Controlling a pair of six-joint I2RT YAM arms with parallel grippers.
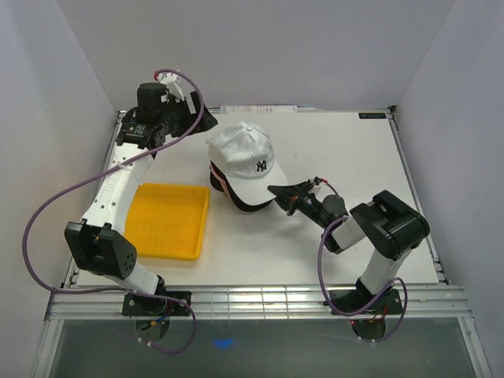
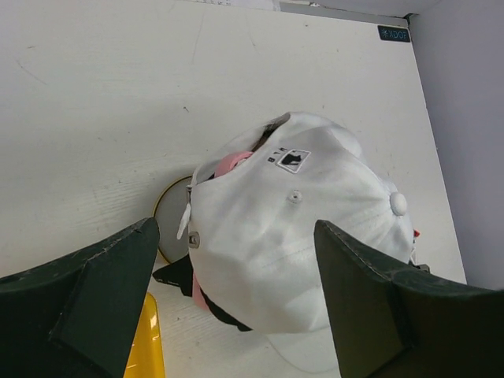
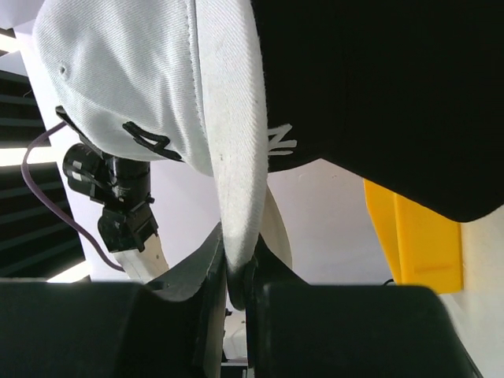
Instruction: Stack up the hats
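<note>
Right now your right gripper [image 3: 236, 272] is pinched tight on the brim of the white cap [image 1: 248, 153]. That white cap sits on top of the pile, mid table [image 1: 339, 150]. You can see the pink cap [image 2: 232, 163] and the black cap [image 3: 378, 94] poking out under it. Your left gripper [image 1: 201, 120] hangs behind the pile, far left side, jaws spread wide, gripping nothing. The yellow tray [image 1: 169, 220] lies at near left, close to the caps but apart from them.
</note>
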